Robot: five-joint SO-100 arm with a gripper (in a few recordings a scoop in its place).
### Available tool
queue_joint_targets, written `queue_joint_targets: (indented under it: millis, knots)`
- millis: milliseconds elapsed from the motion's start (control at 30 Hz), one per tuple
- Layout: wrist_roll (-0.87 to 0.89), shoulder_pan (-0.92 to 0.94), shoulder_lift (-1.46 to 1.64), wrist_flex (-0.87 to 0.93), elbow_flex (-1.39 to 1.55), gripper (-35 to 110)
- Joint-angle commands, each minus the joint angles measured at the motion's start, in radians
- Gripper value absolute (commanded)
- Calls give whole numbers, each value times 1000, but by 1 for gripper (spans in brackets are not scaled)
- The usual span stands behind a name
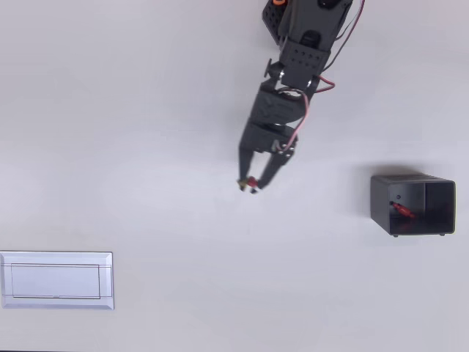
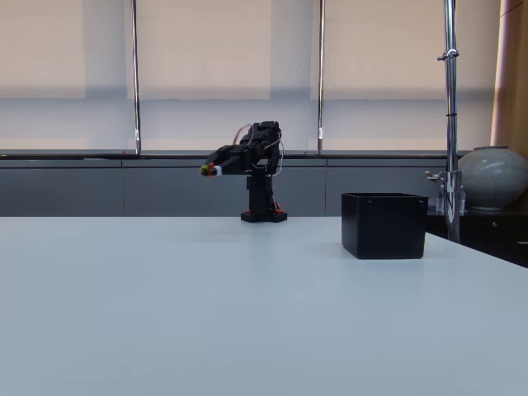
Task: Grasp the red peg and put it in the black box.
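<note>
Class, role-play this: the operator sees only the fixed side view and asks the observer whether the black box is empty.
Observer: No. The overhead view shows a second red peg lying inside the black box.
Operator: Is the gripper holding a peg?
Observer: Yes. From overhead, the red peg sits clamped between its tips, left of the box and apart from it.
Operator: Anything else lying about?
Observer: A white framed panel lies flat at the overhead view's lower left.
</note>
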Motion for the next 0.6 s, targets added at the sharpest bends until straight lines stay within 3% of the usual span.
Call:
queue_joint_targets:
  millis: [0, 200, 567]
  knots:
    - [-5, -89, 44, -114, 28, 0]
    - [38, -262, 156, -273, 28, 0]
    - [8, -515, 373, -281, 189, 0]
